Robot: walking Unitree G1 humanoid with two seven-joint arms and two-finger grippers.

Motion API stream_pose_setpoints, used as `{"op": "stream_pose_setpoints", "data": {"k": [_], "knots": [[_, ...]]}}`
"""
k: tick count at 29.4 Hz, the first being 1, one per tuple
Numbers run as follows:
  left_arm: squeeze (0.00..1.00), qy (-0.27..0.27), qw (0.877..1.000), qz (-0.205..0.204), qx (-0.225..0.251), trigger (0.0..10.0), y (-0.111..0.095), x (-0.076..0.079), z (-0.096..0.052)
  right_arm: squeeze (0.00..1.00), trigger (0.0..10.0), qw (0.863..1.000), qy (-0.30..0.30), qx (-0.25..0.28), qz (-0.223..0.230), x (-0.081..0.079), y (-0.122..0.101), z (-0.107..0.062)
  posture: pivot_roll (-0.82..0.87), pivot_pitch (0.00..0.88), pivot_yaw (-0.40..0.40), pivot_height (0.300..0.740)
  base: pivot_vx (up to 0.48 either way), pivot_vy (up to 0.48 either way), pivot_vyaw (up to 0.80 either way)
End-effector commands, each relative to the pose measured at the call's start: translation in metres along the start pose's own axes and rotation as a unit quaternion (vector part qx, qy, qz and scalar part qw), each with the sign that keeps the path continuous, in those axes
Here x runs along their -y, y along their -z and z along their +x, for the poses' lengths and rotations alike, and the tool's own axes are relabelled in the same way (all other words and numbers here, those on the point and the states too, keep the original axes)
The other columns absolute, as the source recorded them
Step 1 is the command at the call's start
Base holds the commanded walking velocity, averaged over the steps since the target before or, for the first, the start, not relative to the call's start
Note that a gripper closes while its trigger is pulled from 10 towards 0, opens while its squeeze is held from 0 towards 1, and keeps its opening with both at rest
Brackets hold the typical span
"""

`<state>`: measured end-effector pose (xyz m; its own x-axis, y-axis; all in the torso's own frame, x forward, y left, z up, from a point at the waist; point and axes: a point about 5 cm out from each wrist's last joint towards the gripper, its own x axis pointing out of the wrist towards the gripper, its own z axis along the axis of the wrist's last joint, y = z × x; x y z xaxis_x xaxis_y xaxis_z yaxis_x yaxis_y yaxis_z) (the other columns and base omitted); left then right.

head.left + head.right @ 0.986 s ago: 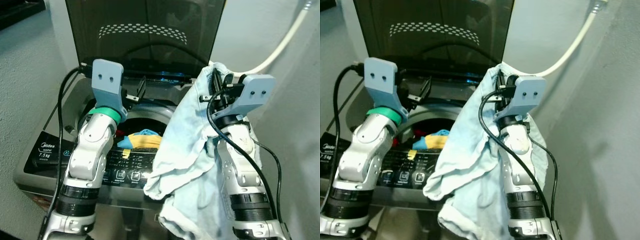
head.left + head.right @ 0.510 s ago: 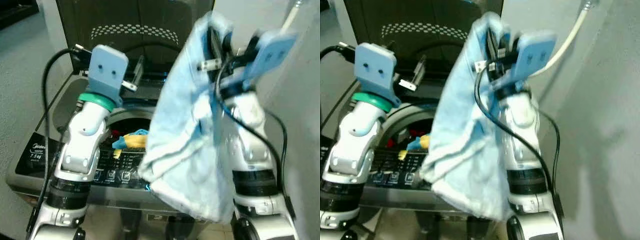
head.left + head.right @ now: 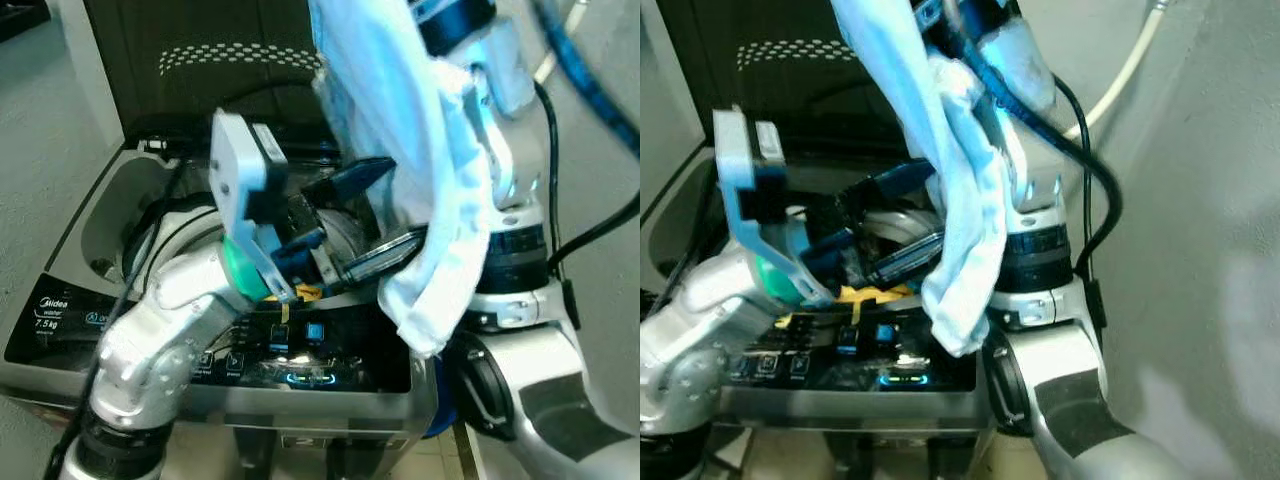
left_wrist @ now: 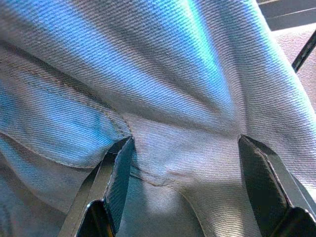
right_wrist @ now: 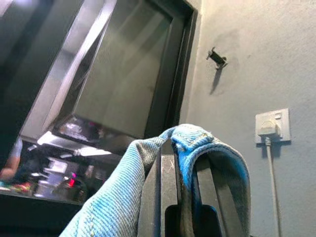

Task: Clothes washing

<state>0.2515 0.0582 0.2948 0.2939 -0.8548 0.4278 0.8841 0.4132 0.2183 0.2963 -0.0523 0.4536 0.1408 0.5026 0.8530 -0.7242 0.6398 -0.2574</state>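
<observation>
While the pale denim garment (image 3: 405,150) hangs high over the washing machine (image 3: 90,320), its long axis runs near vertical, from the pinched fold at twelve o'clock to the loose hem at six, just above the control panel (image 3: 300,365). The right gripper (image 5: 180,170) is clamped on that fold, fingers together. The left gripper (image 3: 365,215), fingers spread apart, presses against the cloth from nine o'clock. To load cleanly, I judge the left should gather the hanging hem over the drum, seemingly behind the arm, before the right lets go.
</observation>
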Motion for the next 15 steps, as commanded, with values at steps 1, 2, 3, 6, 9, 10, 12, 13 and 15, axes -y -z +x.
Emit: {"op": "stream_pose_setpoints", "data": {"k": [1, 2, 3, 6, 9, 10, 12, 13, 15], "knots": [[0.0, -0.036, 0.995, -0.02, -0.094, 10.0, 0.041, -0.004, 0.003, 0.0, 10.0, 0.998, -0.04, 0.037, 0.035, -0.019, -0.013, 0.018, 0.09, 0.009, 0.019, 0.74, 0.0, 0.0, 0.0], [0.0, -0.09, 0.988, -0.03, -0.12, 10.0, 0.05, -0.019, 0.0, 0.0, 10.0, 0.997, -0.041, 0.041, 0.05, -0.017, -0.017, 0.016, 0.09, 0.007, 0.019, 0.74, 0.0, 0.0, 0.0], [0.0, -0.123, 0.982, -0.04, -0.137, 10.0, 0.056, -0.027, -0.003, 0.0, 10.0, 0.996, -0.042, 0.045, 0.059, -0.015, -0.019, 0.014, 0.09, 0.007, 0.019, 0.74, 0.0, 0.0, 0.0], [0.0, -0.193, 0.966, -0.045, -0.163, 10.0, 0.059, -0.051, -0.012, 0.0, 10.0, 0.994, -0.049, 0.051, 0.078, -0.009, -0.025, 0.01, 0.09, 0.008, 0.019, 0.74, 0.0, 0.0, 0.0], [0.0, -0.305, 0.936, -0.011, -0.174, 10.0, 0.058, -0.09, -0.026, 0.0, 10.0, 0.991, -0.061, 0.061, 0.102, -0.004, -0.034, 0.002, 0.09, 0.005, 0.02, 0.74, 0.0, 0.0, 0.0], [0.0, -0.305, 0.936, -0.011, -0.174, 10.0, 0.058, -0.09, -0.026, 0.0, 10.0, 0.991, -0.061, 0.061, 0.102, -0.004, -0.034, 0.002, 0.09, 0.005, 0.02, 0.74, 0.0, 0.0, 0.0], [0.0, -0.4, 0.9, 0.023, -0.172, 10.0, 0.049, -0.128, -0.046, 0.0, 10.0, 0.984, -0.097, 0.072, 0.133, -0.004, -0.046, -0.008, 0.08, 0.005, 0.025, 0.74, 0.0, 0.0, 0.0], [0.0, -0.4, 0.9, 0.023, -0.172, 10.0, 0.049, -0.128, -0.046, 0.0, 10.0, 0.984, -0.097, 0.072, 0.133, -0.004, -0.046, -0.008, 0.08, 0.005, 0.025, 0.74, 0.0, 0.0, 0.0], [0.0, -0.449, 0.876, 0.065, -0.164, 10.0, 0.035, -0.149, -0.058, 0.0, 10.0, 0.98, -0.115, 0.072, 0.143, -0.002, -0.051, -0.014, 0.08, 0.003, 0.031, 0.74, 0.0, 0.0, 0.0]]}}
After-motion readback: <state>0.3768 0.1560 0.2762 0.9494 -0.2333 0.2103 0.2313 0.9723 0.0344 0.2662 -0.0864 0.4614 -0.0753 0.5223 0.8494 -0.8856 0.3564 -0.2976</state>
